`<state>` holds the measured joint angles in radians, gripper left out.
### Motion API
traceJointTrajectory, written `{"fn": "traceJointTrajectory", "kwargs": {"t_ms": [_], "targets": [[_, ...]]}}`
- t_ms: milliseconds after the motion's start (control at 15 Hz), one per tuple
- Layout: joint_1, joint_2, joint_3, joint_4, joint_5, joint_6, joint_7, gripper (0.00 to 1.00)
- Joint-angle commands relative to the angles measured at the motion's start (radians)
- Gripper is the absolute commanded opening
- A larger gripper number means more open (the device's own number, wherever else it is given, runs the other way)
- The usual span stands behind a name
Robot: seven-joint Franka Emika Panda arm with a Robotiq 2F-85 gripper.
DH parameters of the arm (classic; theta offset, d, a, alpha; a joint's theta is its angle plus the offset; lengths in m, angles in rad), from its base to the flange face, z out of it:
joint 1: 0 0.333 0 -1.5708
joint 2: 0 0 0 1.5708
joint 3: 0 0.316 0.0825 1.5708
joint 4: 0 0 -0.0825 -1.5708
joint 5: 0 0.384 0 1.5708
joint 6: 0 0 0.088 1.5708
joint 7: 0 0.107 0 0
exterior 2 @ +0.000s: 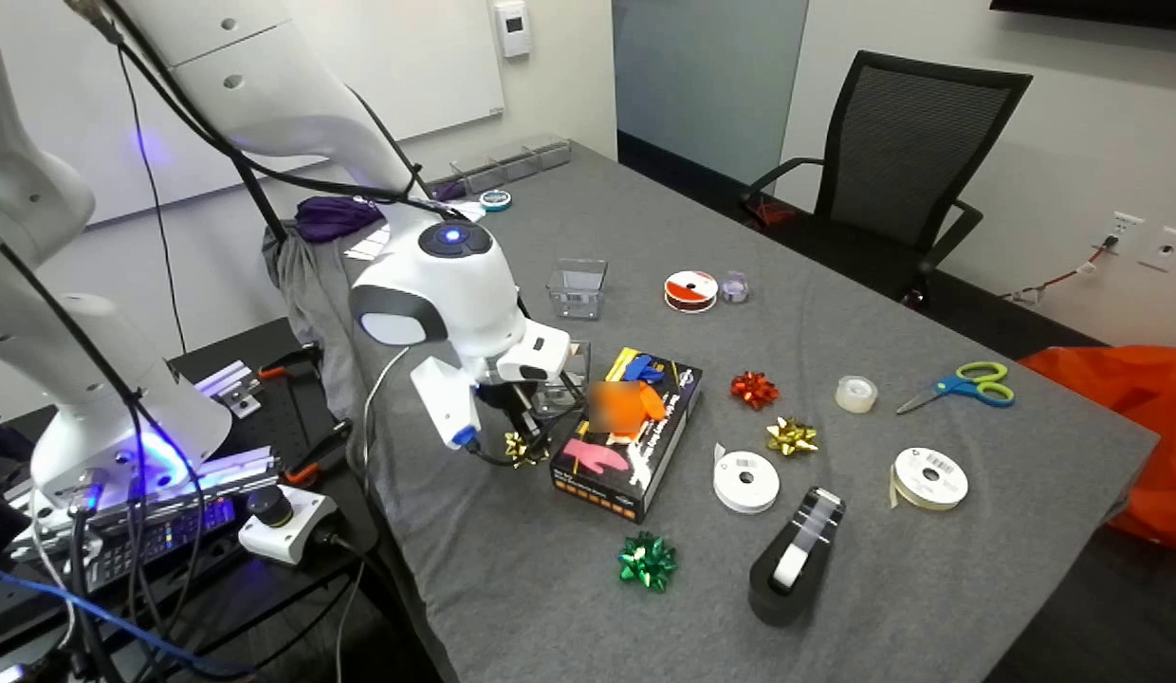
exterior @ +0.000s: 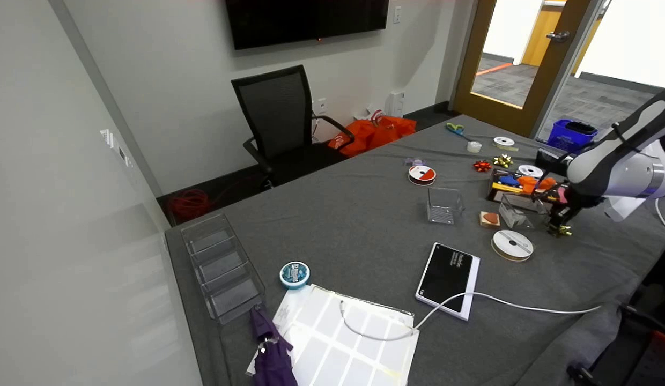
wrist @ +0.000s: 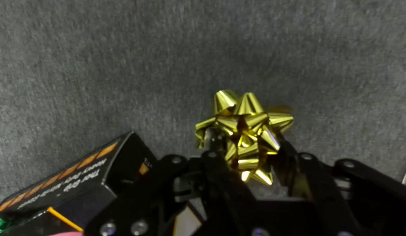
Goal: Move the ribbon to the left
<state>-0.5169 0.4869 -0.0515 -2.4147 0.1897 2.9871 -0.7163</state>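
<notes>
A shiny gold ribbon bow [wrist: 245,131] is between the two black fingers of my gripper [wrist: 249,147] in the wrist view. The fingers press against its loops from both sides, and the gripper is part open around it. In both exterior views the gold ribbon bow [exterior: 564,230] [exterior 2: 522,448] shows partly, under the gripper [exterior: 555,228] [exterior 2: 531,432], beside the glove box. I cannot tell whether the bow touches the table or is slightly raised. Another gold bow [exterior 2: 791,435], a red bow [exterior 2: 754,389] and a green bow [exterior 2: 647,560] lie apart on the table.
The black glove box [exterior 2: 669,417] [wrist: 68,183] stands right beside the gripper. Clear bins [exterior: 444,205] [exterior: 520,212], a stamp block [exterior: 489,219], ribbon spools [exterior: 512,245] [exterior 2: 745,481] and a tape dispenser [exterior 2: 797,560] are nearby. A white cable [exterior: 531,307] crosses a black-and-white box [exterior: 445,273].
</notes>
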Motion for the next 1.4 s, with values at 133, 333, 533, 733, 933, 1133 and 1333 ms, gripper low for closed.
{"fn": "traceJointTrajectory", "kwargs": {"t_ms": [133, 333, 533, 733, 933, 1133, 1333], "targets": [[-0.071, -0.029, 0.057, -0.015, -0.074, 0.001, 0.045, 0.01], [-0.089, -0.070, 0.071, -0.037, -0.088, -0.013, 0.049, 0.00], [-0.112, -0.118, 0.095, -0.065, -0.083, -0.033, 0.038, 0.19], [-0.124, -0.175, 0.117, -0.099, -0.064, -0.070, 0.030, 0.03], [-0.123, -0.237, 0.135, -0.135, -0.022, -0.129, 0.011, 0.00], [-0.099, -0.308, 0.141, -0.160, 0.064, -0.210, -0.014, 0.00], [-0.032, -0.392, 0.116, -0.170, 0.174, -0.323, -0.025, 0.00]]}}
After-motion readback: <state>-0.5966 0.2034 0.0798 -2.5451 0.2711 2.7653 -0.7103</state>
